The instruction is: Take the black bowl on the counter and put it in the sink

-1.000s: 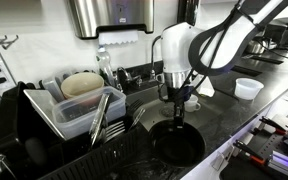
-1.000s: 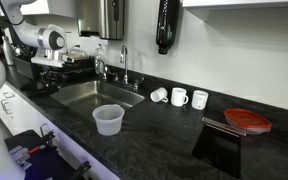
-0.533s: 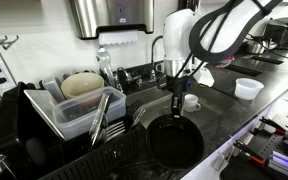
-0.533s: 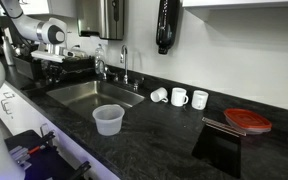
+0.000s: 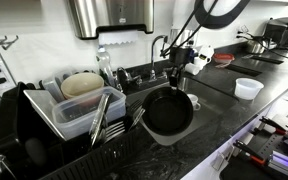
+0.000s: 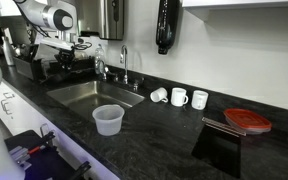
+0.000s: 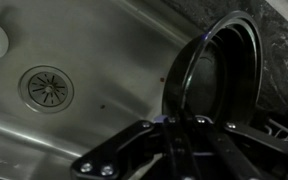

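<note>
My gripper [image 5: 177, 80] is shut on the rim of the black bowl [image 5: 169, 114] and holds it tilted, hanging in the air over the steel sink. In the wrist view the gripper [image 7: 174, 125] pinches the bowl's edge [image 7: 219, 85]. The bowl stands on its side above the steel sink [image 7: 94, 60], with the drain [image 7: 46, 88] below. The sink [image 6: 94, 95] and its chrome faucet [image 6: 124, 62] show in an exterior view, with the gripper [image 6: 64, 50] above the sink's far end.
A dish rack with a grey tub [image 5: 79, 108] and a beige bowl [image 5: 82, 84] stands beside the sink. A clear plastic tub [image 6: 108, 119] sits on the counter's front. White mugs [image 6: 179, 97] and a red lid [image 6: 248, 120] lie further along.
The gripper has risen with the black bowl, lifting it off the counter and tipping it on edge, and has moved toward the sink.
</note>
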Controlling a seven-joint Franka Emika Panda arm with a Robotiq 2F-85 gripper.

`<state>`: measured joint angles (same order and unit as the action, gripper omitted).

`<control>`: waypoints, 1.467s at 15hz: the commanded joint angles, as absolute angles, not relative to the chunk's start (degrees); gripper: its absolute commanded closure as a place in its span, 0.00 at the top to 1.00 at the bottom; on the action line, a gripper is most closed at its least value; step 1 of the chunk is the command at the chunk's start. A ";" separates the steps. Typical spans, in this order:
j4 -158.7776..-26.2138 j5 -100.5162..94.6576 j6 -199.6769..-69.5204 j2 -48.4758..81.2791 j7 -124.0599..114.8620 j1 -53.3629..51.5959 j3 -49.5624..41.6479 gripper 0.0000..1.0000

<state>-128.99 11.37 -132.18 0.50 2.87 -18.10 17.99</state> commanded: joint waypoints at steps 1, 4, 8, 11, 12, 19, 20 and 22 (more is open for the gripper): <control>-128.68 13.69 -131.34 0.50 3.43 -16.67 16.53 0.02; -128.39 12.96 -131.53 1.64 1.38 -15.69 15.19 0.02; -128.05 11.56 -130.92 3.77 -2.38 -15.13 14.23 0.02; -127.46 11.17 -130.61 5.74 -2.78 -15.36 14.38 0.02; -127.21 10.85 -130.56 6.35 -2.74 -15.44 14.44 0.02; -127.94 11.55 -132.08 6.86 -1.69 -15.42 14.68 0.08; -127.92 11.55 -132.08 6.86 -1.69 -15.42 14.68 0.08; -127.91 11.55 -132.08 6.86 -1.69 -15.42 14.68 0.08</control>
